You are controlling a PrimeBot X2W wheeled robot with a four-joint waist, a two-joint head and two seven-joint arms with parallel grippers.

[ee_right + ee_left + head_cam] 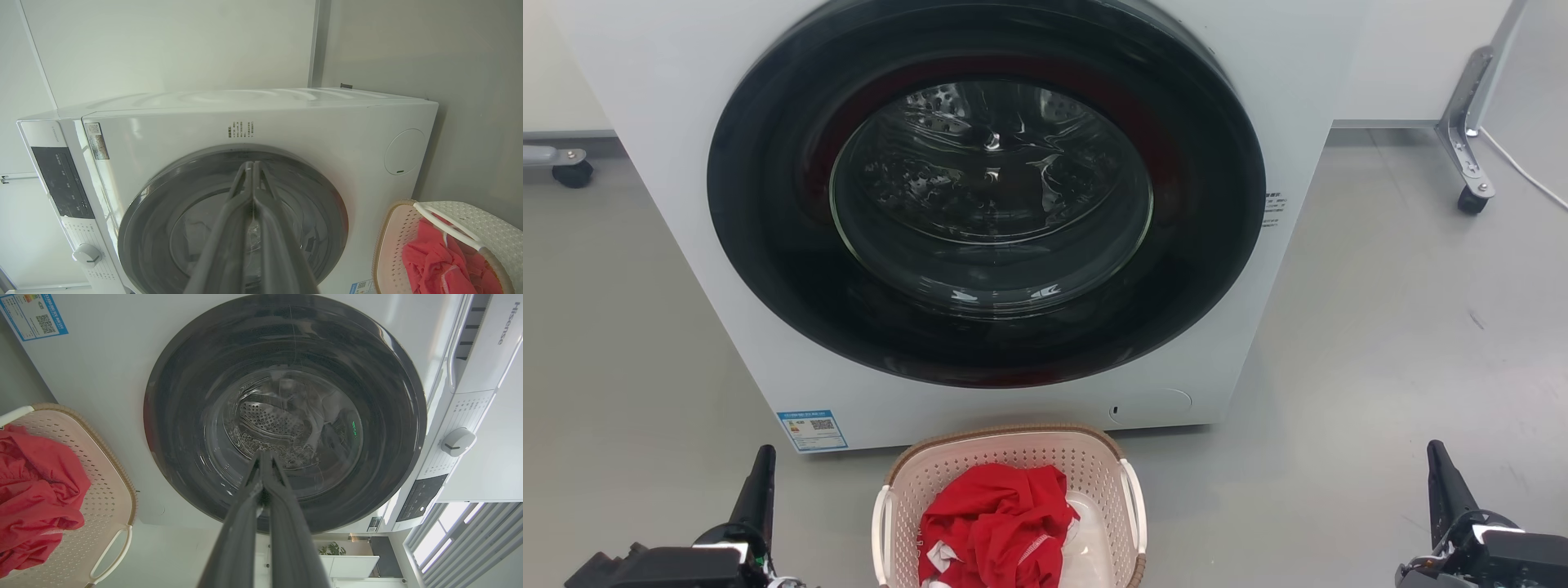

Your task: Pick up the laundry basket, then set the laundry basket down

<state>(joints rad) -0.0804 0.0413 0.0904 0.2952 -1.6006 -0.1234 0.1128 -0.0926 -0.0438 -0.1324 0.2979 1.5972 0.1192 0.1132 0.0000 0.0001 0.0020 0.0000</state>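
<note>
Left tool (765,459) at lower left of the head frame, right tool (1436,457) at lower right, both pointing up the frame. In the left wrist frame its two dark fingers (243,522) are pressed together at the tips with nothing between them. Right wrist frame is the same: fingers (229,228) meet at the tips and grip nothing. Neither tool touches the basket; each sits well apart from it, off to its own side.

Laundry basket (1013,449) is at bottom centre of the head frame, between the two tools. It stands upright on the grey floor (1380,327), just in front of the washing machine (662,163). Its near end is cut by the frame edge. It has a brown rim, perforated walls and a white handle on each side.

Inside is a crumpled red garment (996,514) (some white trim on it). There is something pale to its right, possibly clear plastic or cloth; hard to tell.

The machine's round dark door (988,188) looks shut, with the drum visible through the glass. Blue label (811,429) is at the machine's lower left corner, just up-left of the basket. Caster (1472,200) on a metal leg at upper right.
</note>
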